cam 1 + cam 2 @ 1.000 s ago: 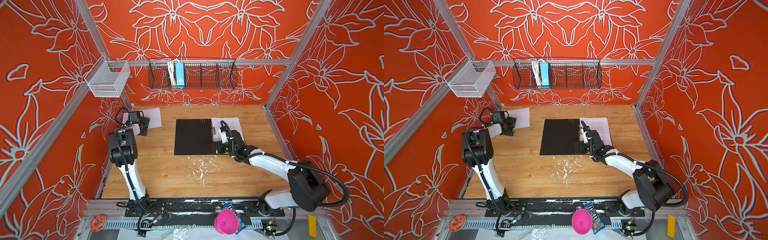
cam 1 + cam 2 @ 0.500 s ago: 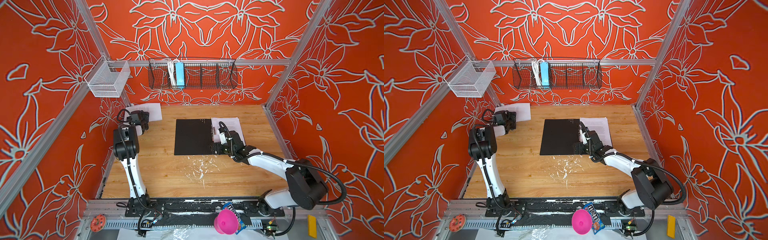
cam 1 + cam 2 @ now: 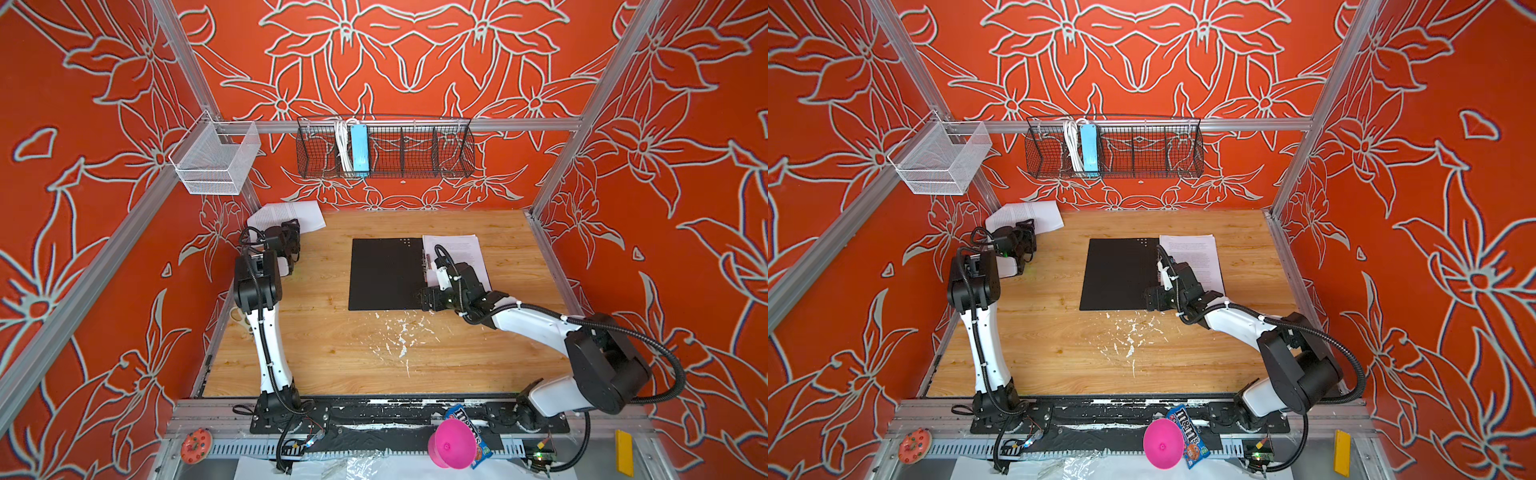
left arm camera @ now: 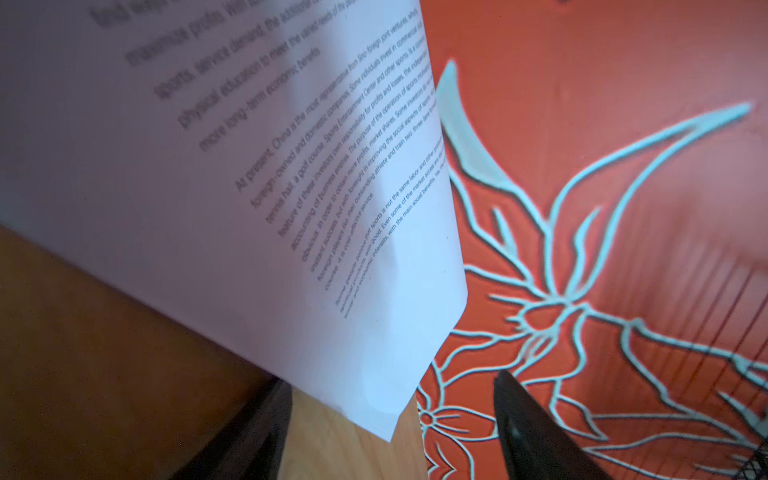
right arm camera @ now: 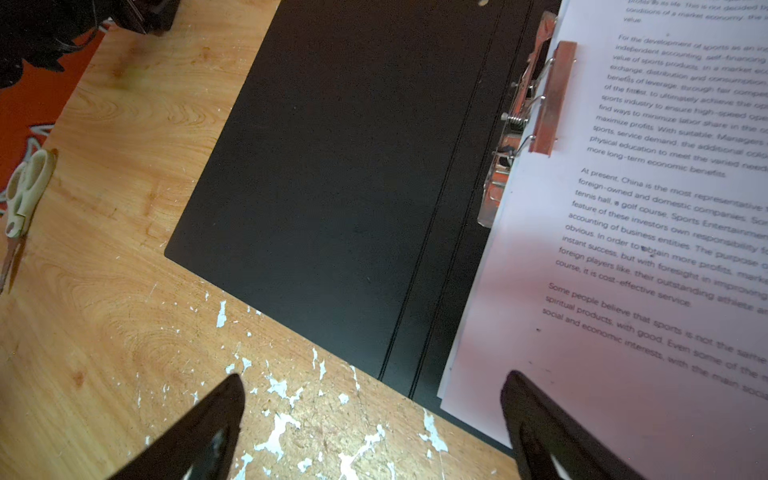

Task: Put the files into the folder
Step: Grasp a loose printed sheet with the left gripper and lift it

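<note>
Seen from above, with twelve o'clock at the back wall, a wooden table [image 3: 332, 353] holds an open folder [image 3: 386, 274] lying flat at its middle, black inside facing up, its spine running from twelve to six o'clock. Printed files [image 3: 457, 253] already rest on the folder's three o'clock half, their edge tucked beneath the metal spine clip [image 5: 523, 116]. One loose sheet [image 3: 291, 212] sits apart in the table's ten o'clock corner, close to the walls. Its long side seems to run roughly from nine to three o'clock. In the left wrist view this sheet [image 4: 249, 166] curls up off the wood, and one corner hangs between the two fingers. The left gripper [image 3: 292, 232] is right at the sheet's near edge, with the sheet toward twelve o'clock of it. Its jaws stand apart and are not pinched on the paper. The right gripper [image 3: 426, 298] hovers at the folder's six o'clock edge beside the spine, jaws spread wide and holding nothing. The left arm is much the nearer to the stray sheet. Once that sheet is gripped, it would need to travel toward four o'clock to reach the folder.
</note>
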